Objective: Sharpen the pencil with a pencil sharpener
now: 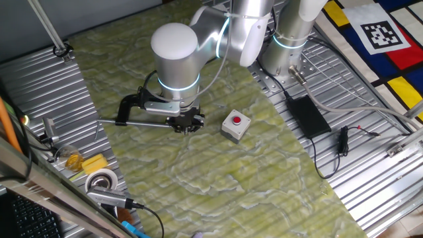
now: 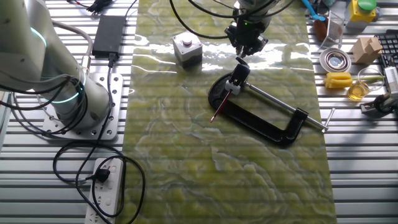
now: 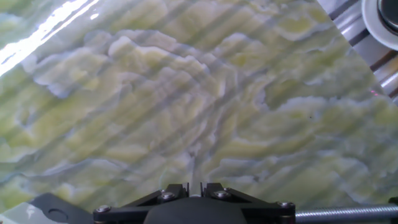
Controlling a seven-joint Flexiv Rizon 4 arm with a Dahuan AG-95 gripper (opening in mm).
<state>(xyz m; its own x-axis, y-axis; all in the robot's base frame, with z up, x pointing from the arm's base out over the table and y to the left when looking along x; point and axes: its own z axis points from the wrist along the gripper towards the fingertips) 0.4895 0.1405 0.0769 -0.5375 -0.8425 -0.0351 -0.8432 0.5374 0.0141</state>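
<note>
The black G-shaped clamp [image 2: 273, 129] lies on the green mat. The pencil [image 2: 221, 107], a thin dark red stick, sticks out down-left from the clamp's jaw. At that jaw sits a small black rounded piece with a white spot [image 2: 239, 70], which looks like the pencil sharpener. My gripper [image 2: 241, 56] hangs right over that piece, tips well above it. The fingers stand close together, with only a thin pale slit and nothing held visible. In one fixed view my gripper [image 1: 186, 127] covers the clamp's end [image 1: 132, 104]. In the hand view my gripper [image 3: 194, 186] shows the screw rod [image 3: 348, 214] at its right.
A grey box with a red button [image 2: 187, 48] stands left of the gripper, also in one fixed view [image 1: 236, 125]. A tape roll [image 2: 334, 60], a yellow block [image 2: 338, 79] and small items lie past the mat's right edge. A power adapter [image 2: 109, 31] and the arm base [image 2: 68, 93] are at left.
</note>
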